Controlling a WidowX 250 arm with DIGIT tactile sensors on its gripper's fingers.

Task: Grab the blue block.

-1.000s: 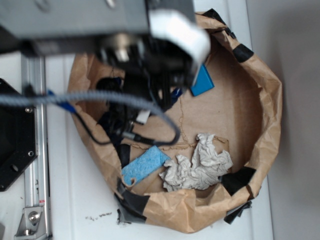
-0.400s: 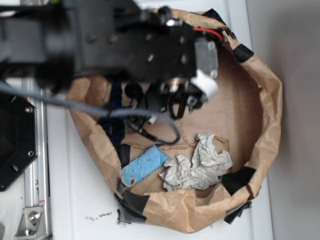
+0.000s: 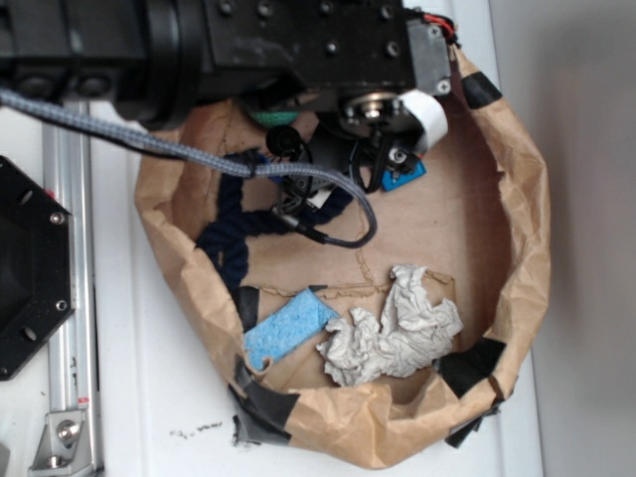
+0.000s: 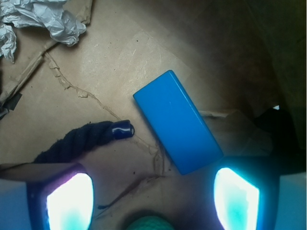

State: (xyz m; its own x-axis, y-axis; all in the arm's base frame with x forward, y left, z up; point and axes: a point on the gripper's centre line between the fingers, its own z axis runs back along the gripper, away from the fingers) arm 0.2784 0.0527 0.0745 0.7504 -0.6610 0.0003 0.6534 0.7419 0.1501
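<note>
The blue block (image 4: 177,121) lies flat and slanted on the brown paper floor of the bag, its lower end near my right finger. In the exterior view only a corner of the blue block (image 3: 405,176) shows under the arm. My gripper (image 4: 152,201) is open and empty, above the paper, with the block just ahead of and between the two glowing fingers (image 4: 69,201). The gripper (image 3: 383,159) hangs over the bag's far side in the exterior view.
A dark navy rope (image 4: 81,139) ends just left of the block and also shows in the exterior view (image 3: 238,234). A green ball (image 4: 151,223) sits at the wrist view's bottom edge. A pale blue sponge (image 3: 288,328) and crumpled paper (image 3: 397,328) lie near the bag's front wall (image 3: 517,248).
The arm has come down and now covers most of the blue block; the navy rope has come into view beneath it.
</note>
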